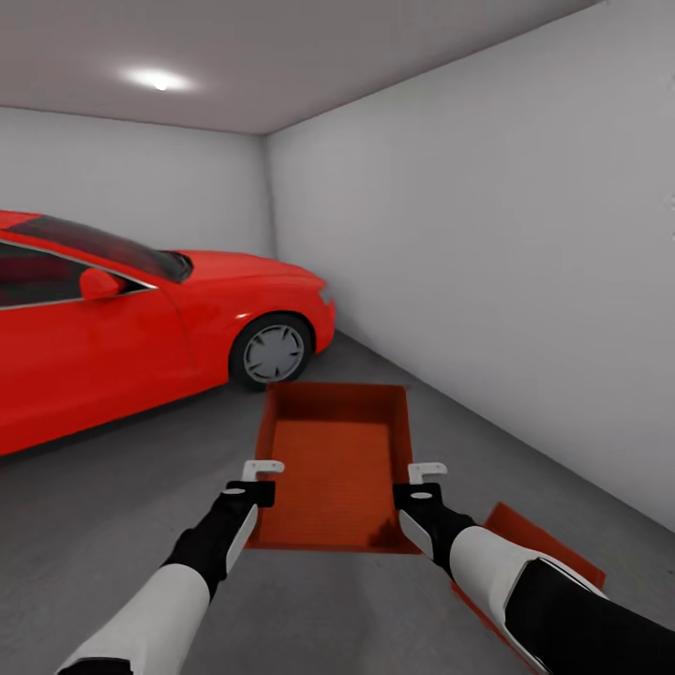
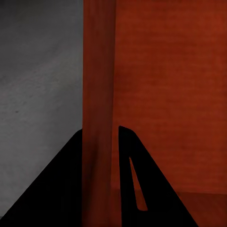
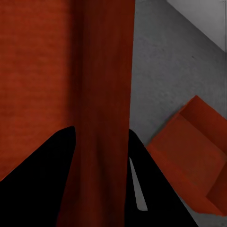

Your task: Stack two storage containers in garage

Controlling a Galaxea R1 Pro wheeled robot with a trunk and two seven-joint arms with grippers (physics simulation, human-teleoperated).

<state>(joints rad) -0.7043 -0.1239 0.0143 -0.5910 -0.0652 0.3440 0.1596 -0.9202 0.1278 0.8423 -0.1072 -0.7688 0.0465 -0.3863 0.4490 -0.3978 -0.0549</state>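
Both grippers, left (image 1: 263,480) and right (image 1: 427,487), pinch opposite walls of your rigid, seemingly light orange bin (image 1: 338,459); keep gripping those walls

Even, soft light from ceiling lamp (image 1: 159,82), blown to white glow. Walls pale grey, dimmer toward far corner. Faint highlights on red car (image 1: 141,319); dark shadow beneath it on floor (image 1: 112,506). Head view sharp, straight lines bowed slightly at edges. Wrist views dimmer, soft; near fingers (image 2: 135,184) pure black silhouettes, no detail.
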